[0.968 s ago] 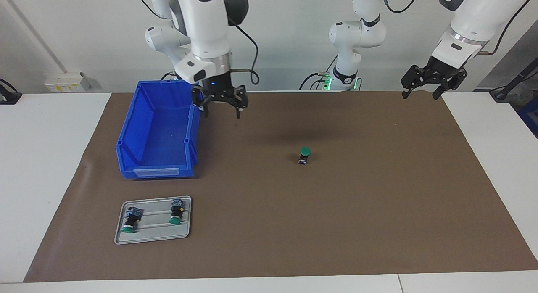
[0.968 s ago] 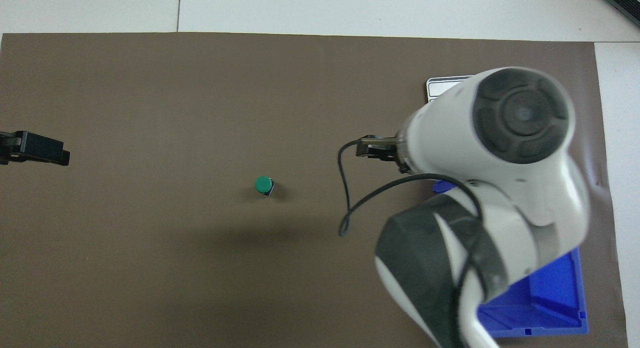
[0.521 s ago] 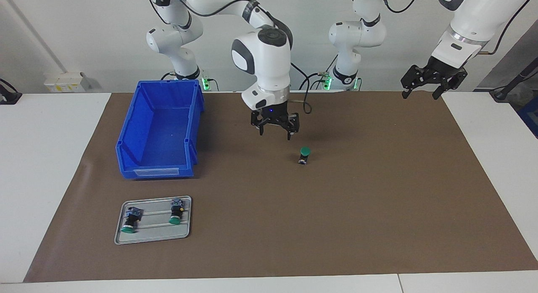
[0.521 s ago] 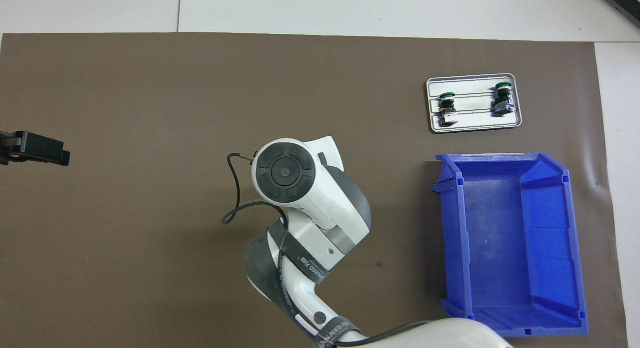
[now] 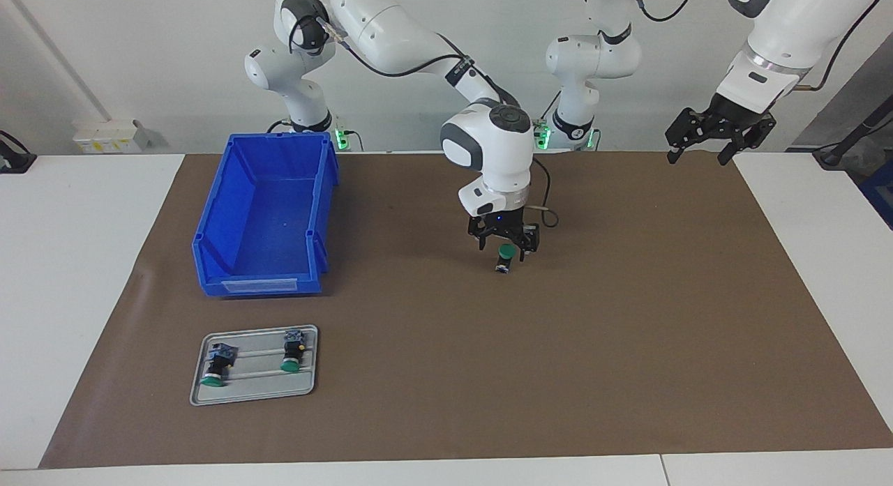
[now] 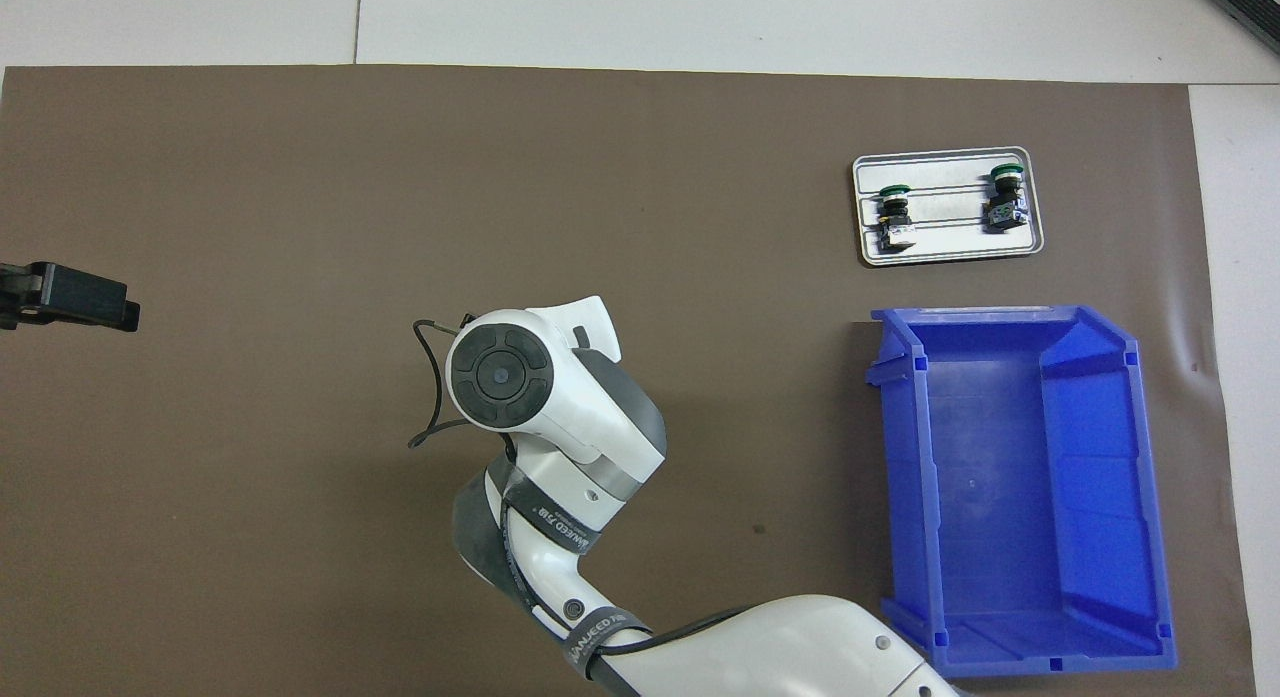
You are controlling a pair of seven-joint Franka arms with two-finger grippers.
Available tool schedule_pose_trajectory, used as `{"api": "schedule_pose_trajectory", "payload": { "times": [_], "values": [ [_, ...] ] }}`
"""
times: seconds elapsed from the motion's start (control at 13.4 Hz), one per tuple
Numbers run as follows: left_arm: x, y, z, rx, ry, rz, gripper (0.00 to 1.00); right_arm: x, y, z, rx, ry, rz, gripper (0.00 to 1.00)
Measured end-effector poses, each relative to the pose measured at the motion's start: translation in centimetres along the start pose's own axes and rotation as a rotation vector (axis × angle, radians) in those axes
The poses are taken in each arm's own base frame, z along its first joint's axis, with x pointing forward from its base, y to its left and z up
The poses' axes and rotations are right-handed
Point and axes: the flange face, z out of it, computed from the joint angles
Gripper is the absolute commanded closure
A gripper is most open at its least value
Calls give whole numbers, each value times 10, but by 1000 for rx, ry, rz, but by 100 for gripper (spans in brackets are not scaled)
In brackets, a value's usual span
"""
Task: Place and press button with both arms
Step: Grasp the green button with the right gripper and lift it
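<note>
No wording reads clearly; grey bands on the right arm (image 6: 590, 537) carry lettering too small to tell.

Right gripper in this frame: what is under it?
In the facing view, the right gripper is down over the button on the brown mat, fingers either side of its green cap. In the overhead view the arm's wrist covers the button entirely.

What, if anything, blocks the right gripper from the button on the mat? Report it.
Nothing visible does. The right gripper hangs directly over the button with its fingers either side of the green cap. The blue bin and tray sit off toward the right arm's end. The left gripper waits.
</note>
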Motion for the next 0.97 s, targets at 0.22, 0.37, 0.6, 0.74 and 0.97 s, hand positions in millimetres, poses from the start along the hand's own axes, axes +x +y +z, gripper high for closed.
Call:
{"api": "schedule_pose_trajectory", "payload": {
  "times": [0.22, 0.37, 0.6, 0.74, 0.97],
  "values": [
    [0, 0, 0, 0, 0, 0, 0, -2, 3, 16, -6, 2, -28, 0],
    [0, 0, 0, 0, 0, 0, 0, -6, 8, 28, -15, -2, -38, 0],
    [0, 0, 0, 0, 0, 0, 0, -10, 11, 34, -12, -3, -43, 6],
    [0, 0, 0, 0, 0, 0, 0, -11, 11, 35, -13, -4, -44, 15],
    [0, 0, 0, 0, 0, 0, 0, -11, 11, 35, -13, -5, -45, 22]
  ]
}}
